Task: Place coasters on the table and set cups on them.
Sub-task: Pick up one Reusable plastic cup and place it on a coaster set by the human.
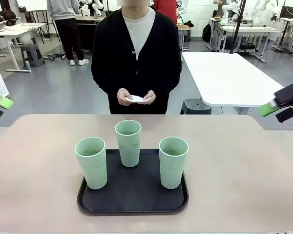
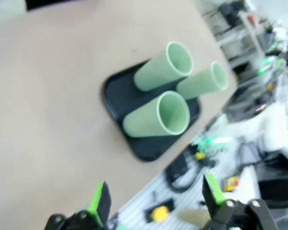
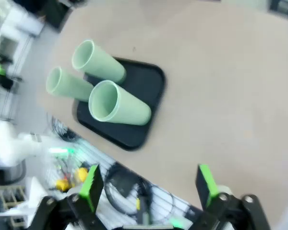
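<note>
1. Standing beyond the far edge of the bench (image 1: 234, 168), a person in a dark cardigan holds the coasters (image 1: 137, 99) as a small white stack between both hands (image 1: 125, 96), at waist height and off the bench.
2. A black tray (image 1: 132, 204) lies on the bench at the middle of its near edge and carries all three cups, each upright and empty.
3. The middle cup (image 1: 128, 144) stands at the tray's far edge. The left cup (image 1: 92, 163) and the right cup (image 1: 173, 162) stand nearer, at the tray's left and right sides. None of them touch.
4. The left jaws hang off the bench's left edge near its far left corner, where one green pad (image 1: 3, 102) shows. In the left wrist view they stand wide apart with nothing between them, well apart from the tray.
5. The right jaws hang past the bench's right edge near the far right corner. In the right wrist view their fingers (image 3: 91, 184) are spread wide and hold nothing, well apart from the cups.
</note>
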Available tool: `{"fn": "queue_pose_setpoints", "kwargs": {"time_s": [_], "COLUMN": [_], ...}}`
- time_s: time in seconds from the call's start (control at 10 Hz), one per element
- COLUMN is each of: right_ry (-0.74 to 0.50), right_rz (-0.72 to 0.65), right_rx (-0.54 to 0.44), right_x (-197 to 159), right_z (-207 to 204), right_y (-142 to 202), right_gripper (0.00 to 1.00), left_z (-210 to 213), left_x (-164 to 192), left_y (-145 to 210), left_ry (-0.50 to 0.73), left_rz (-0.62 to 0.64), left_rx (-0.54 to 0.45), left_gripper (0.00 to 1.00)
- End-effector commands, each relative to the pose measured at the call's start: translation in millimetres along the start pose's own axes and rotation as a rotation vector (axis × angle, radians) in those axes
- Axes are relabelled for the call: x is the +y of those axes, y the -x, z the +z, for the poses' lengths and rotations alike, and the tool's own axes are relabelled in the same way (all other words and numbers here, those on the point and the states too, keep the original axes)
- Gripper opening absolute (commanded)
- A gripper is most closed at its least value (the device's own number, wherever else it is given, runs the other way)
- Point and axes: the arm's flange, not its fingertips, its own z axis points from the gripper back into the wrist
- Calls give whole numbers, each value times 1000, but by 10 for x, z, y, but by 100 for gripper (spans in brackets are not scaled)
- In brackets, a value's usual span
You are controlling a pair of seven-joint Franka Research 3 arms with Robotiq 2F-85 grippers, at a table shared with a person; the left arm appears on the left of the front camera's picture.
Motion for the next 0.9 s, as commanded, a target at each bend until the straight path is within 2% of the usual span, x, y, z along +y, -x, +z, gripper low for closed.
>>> {"fn": "queue_pose_setpoints", "kwargs": {"time_s": [0.0,0.2,0.5,0.6,0.8], "right_ry": [-312,-357,-411,-413,-417], "right_rz": [-365,-445,-503,-509,-521], "right_rx": [-180,-174,-155,-137,-121], "right_x": [-420,-762,-1141,-1220,-1311], "right_z": [-201,-162,-113,-112,-161], "right_y": [251,389,623,664,702], "right_gripper": [100,100,100,100,100], "left_z": [53,-2,7,-51,-127], "left_x": [441,667,673,711,796], "left_y": [-154,-109,-20,7,44], "left_ry": [216,277,306,310,312], "left_rz": [360,458,493,503,500], "left_rx": [-167,-223,-272,-276,-215], "left_gripper": [100,100,100,100,100]}}
